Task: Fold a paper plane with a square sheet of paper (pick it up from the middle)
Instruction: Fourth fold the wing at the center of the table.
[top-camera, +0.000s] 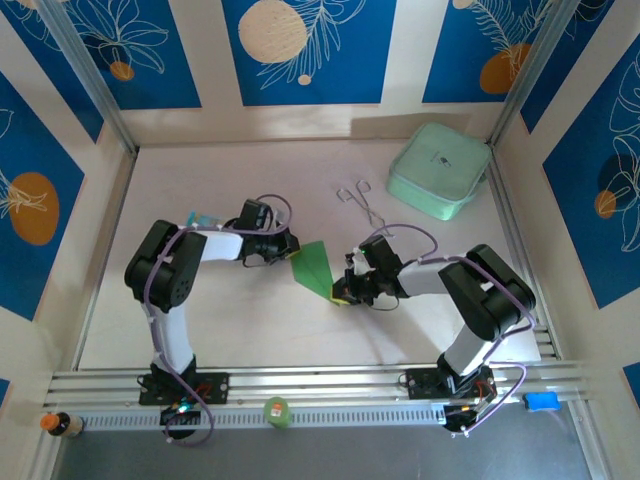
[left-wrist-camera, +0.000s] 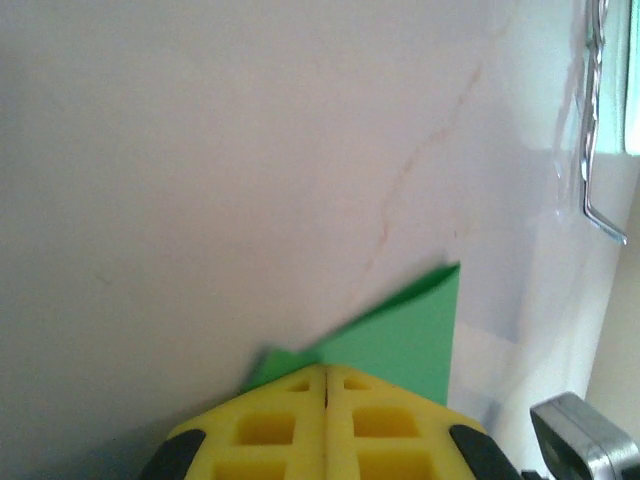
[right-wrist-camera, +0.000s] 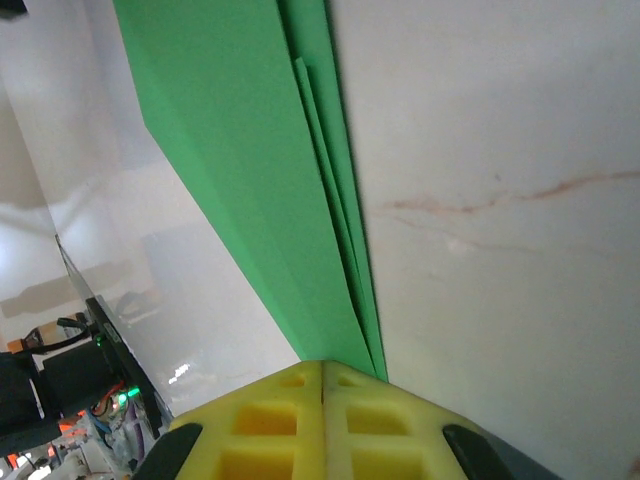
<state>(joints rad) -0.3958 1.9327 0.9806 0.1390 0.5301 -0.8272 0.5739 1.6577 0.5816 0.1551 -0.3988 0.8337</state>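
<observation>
The green paper (top-camera: 314, 267) lies on the white table (top-camera: 250, 330) as a narrow pointed wedge stretched between the two grippers. Its broad end is at the tips of the left gripper (top-camera: 288, 252) and its point at the tips of the right gripper (top-camera: 343, 288). In both wrist views the yellow fingers (left-wrist-camera: 290, 430) are pressed together with no gap. Green sheet fans out just ahead of the left tips, and several stacked layers (right-wrist-camera: 250, 170) run away from the right tips, their folded edges converging on the seam of the jaws. Both grippers are closed at the paper, but I cannot tell whether either clamps it or only bears down on it. With this many layers and so slim an outline, the work looks well into the later folds, probably setting a long crease or drawing the wings in. The next move would call for one end to stay pinned while the other is worked, without the layers sliding apart. The one container, a pale mint-green box (top-camera: 438, 170), sits well beyond the right gripper and off to its right. Its lid is on, so its contents cannot be seen. Metal forceps (top-camera: 360, 203) lie between that box and the grippers, clear of the paper.
</observation>
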